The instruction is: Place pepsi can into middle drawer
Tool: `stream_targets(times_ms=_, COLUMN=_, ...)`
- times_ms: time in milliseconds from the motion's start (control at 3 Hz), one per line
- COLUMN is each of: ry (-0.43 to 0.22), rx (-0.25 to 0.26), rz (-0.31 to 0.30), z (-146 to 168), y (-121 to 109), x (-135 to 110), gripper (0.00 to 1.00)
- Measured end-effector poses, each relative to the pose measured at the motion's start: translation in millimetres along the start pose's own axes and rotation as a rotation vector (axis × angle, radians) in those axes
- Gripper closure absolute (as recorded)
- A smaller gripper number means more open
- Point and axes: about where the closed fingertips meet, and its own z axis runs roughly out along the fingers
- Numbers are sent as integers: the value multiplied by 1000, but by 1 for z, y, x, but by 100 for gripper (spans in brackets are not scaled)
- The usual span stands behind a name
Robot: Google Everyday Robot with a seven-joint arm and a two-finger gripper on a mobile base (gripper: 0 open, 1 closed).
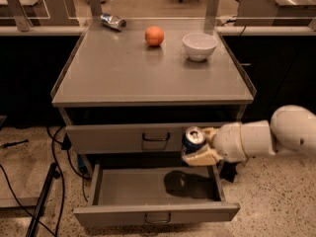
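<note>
Gripper (199,148) hangs at cabinet's front right, over the pulled-out middle drawer (157,213). Its fingers are clamped round the pepsi can (192,138), which is upright w/ silver top showing; the label is mostly hidden behind a tan finger. Arm is cut off at right edge. Upper drawer (123,138) is closed. On top: orange (154,35), white bowl (199,46), silver can (113,21).

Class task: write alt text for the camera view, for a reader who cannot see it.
The robot's gripper holds the pepsi can upright above the open middle drawer. On the cabinet top sit an orange, a white bowl and a silver can lying on its side.
</note>
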Motion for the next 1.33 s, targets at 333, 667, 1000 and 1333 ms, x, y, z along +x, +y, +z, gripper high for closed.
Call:
stream_targets(times_ms=333, ry=8, rx=9, rz=3, z=27, y=-3, x=45, gripper=100)
stream_targets(times_ms=667, ry=-8, rx=0, rz=19, z=60, y=2, x=89, gripper=100)
stream_targets(times_ms=1000, ry=-8, rx=0, rz=19, z=60, y=2, x=89, gripper=100)
stream_targets(times_ms=1333, ry=8, rx=27, rz=6, z=68, y=-3, x=112, gripper=100)
